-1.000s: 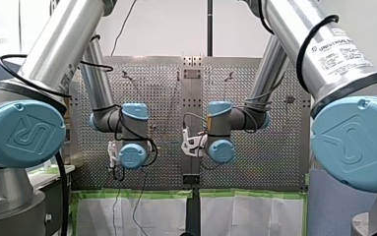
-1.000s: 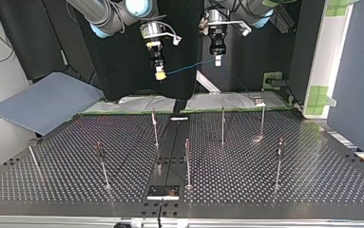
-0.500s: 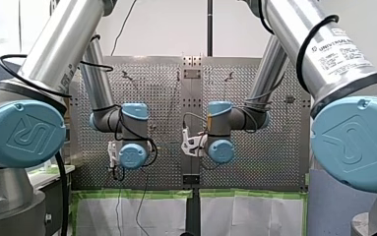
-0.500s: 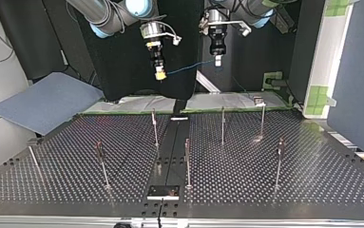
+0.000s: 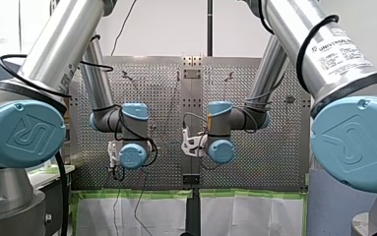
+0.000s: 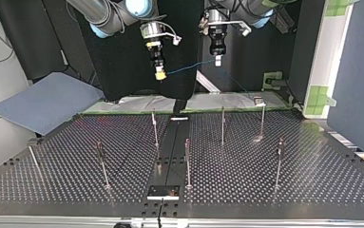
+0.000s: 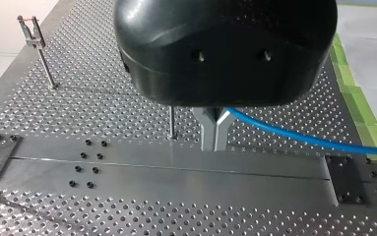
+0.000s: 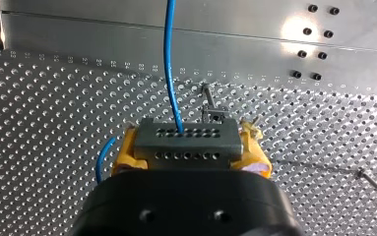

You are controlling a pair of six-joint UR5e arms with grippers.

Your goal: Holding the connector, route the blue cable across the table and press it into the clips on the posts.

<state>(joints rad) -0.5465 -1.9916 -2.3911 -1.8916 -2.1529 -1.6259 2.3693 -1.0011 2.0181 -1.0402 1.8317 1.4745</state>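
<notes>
The top view has both arms hanging high above the table's far edge. My right gripper (image 6: 159,73), with yellow pads, is shut on the grey connector (image 8: 186,140), whose holes face ahead of it in the right wrist view. From the connector the blue cable (image 6: 191,65) runs across to my left gripper (image 6: 217,60). In the left wrist view its metal fingers (image 7: 214,142) are shut on the blue cable (image 7: 294,138), which trails off to one side. Thin posts with clips (image 6: 155,126) stand on the perforated table (image 6: 312,175) below, apart from both grippers.
Further posts (image 6: 223,124) (image 6: 279,161) (image 6: 101,164) are spread over the plate. A small black block (image 6: 163,191) sits at the near edge of the centre strip. A grey sheet (image 6: 42,102) lies at the top view's left. Green tape (image 6: 318,97) marks the right-hand frame.
</notes>
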